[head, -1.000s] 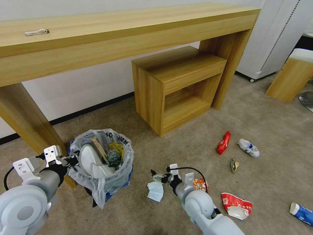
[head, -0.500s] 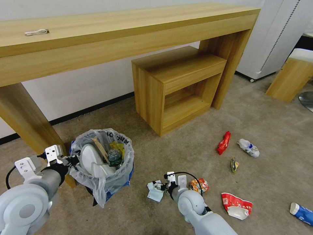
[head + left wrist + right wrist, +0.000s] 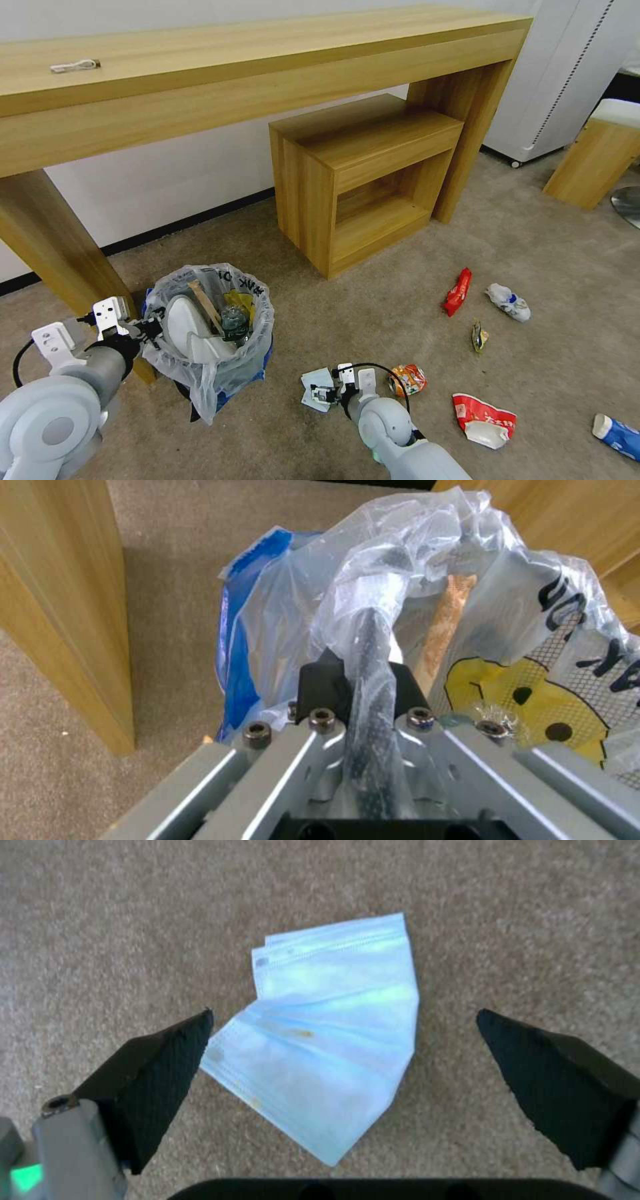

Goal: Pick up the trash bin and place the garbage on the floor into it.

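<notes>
The trash bin, blue with a crinkly clear bag, stands on the floor at the front left. It holds white slippers, a wooden stick and a bottle. My left gripper is shut on the bagged rim. My right gripper hangs open just above a pale blue mask, with one finger on either side of it. More garbage lies to the right: an orange can, a red wrapper and a crushed red-and-white cup.
A small wrapper, a crumpled white piece and a blue-white item also lie on the carpet. A long wooden table has its leg right beside the bin. A wooden cabinet and a stool stand behind.
My right gripper has dropped lower and drawn back toward me, settling over the mask. The left gripper and the bin have stayed put.
</notes>
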Available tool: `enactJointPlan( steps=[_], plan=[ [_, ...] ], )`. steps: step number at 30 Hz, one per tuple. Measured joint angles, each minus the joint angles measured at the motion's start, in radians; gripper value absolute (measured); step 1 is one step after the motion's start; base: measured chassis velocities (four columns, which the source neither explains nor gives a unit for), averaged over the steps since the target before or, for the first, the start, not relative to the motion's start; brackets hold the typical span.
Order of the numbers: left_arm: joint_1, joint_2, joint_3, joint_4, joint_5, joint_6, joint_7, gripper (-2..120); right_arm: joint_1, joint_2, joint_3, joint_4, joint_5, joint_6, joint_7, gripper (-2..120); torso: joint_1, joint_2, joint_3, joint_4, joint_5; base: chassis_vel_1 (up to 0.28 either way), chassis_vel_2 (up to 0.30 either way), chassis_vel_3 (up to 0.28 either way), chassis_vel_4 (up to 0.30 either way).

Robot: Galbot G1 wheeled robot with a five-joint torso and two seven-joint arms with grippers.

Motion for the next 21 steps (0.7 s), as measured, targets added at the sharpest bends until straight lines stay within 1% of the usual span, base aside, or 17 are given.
enactJointPlan(
  steps=[4,8,9,10,11,12,13,14,15,16,18,19,20,21],
  plan=[
    [0.001,-0.001,0.0,0.001,0.003,-0.003,0.002,2,-0.003,0.001,-0.005,-0.007,-0.002,0.002,-0.002,100,0.0,0.0,0.0,0.0,0.0,0.0,0.0,0.0,0.0],
    [0.002,-0.001,0.0,0.002,0.004,-0.003,0.004,2,-0.005,0.0,-0.007,-0.013,-0.003,0.003,-0.005,96,0.0,0.0,0.0,0.0,0.0,0.0,0.0,0.0,0.0],
    [0.001,0.0,0.0,0.002,0.004,-0.004,0.004,2,-0.006,0.0,-0.007,-0.015,-0.003,0.003,-0.006,91,0.0,0.0,0.0,0.0,0.0,0.0,0.0,0.0,0.0],
    [0.001,0.0,0.001,0.002,0.004,-0.004,0.005,2,-0.006,0.0,-0.007,-0.016,-0.003,0.004,-0.006,89,0.0,0.0,0.0,0.0,0.0,0.0,0.0,0.0,0.0],
    [0.001,0.001,0.001,0.002,0.004,-0.005,0.005,2,-0.008,0.0,-0.007,-0.019,-0.003,0.004,-0.006,84,0.0,0.0,0.0,0.0,0.0,0.0,0.0,0.0,0.0],
    [0.001,0.001,0.001,0.002,0.004,-0.005,0.005,2,-0.008,0.0,-0.007,-0.019,-0.003,0.004,-0.006,84,0.0,0.0,0.0,0.0,0.0,0.0,0.0,0.0,0.0],
    [0.001,0.002,0.001,0.002,0.004,-0.005,0.005,2,-0.01,0.0,-0.007,-0.02,-0.004,0.005,-0.006,79,0.0,0.0,0.0,0.0,0.0,0.0,0.0,0.0,0.0],
    [0.001,0.002,0.001,0.003,0.004,-0.005,0.005,2,-0.011,0.0,-0.007,-0.02,-0.004,0.005,-0.006,78,0.0,0.0,0.0,-0.0001,0.0,0.0,0.0,0.0,0.0],
    [0.0,0.003,0.002,0.003,0.004,-0.006,0.005,2,-0.015,0.0,-0.007,-0.021,-0.005,0.006,-0.007,69,0.0,0.0,0.0,0.0,0.0,0.0,0.0,0.0,0.0],
    [0.0,0.003,0.002,0.003,0.004,-0.006,0.005,2,-0.015,0.0,-0.007,-0.021,-0.005,0.006,-0.007,69,0.0,0.0,0.0,0.0,0.0,0.0,0.0,0.0,0.0],
    [0.0,0.004,0.002,0.003,0.004,-0.006,0.005,2,-0.021,-0.001,-0.009,-0.021,-0.007,0.006,-0.008,61,0.0,0.0,0.0,0.0,0.0,0.0,0.0,0.0,0.0],
    [0.0,0.005,0.002,0.003,0.004,-0.006,0.006,2,-0.025,-0.001,-0.012,-0.02,-0.008,0.007,-0.01,54,0.0,0.0,0.0,-0.0001,0.0,0.0,0.0,0.0,0.0],
    [0.0,0.005,0.002,0.003,0.004,-0.006,0.006,2,-0.025,-0.001,-0.012,-0.02,-0.008,0.007,-0.01,54,0.0,0.0,0.0,-0.0001,0.0,0.0,0.0,0.0,0.0],
    [0.0,0.005,0.002,0.003,0.004,-0.006,0.006,2,-0.026,-0.001,-0.012,-0.02,-0.009,0.007,-0.013,50,0.0,0.0,0.0,-0.0001,0.0,0.0,0.0,0.0,0.0]
  ],
)
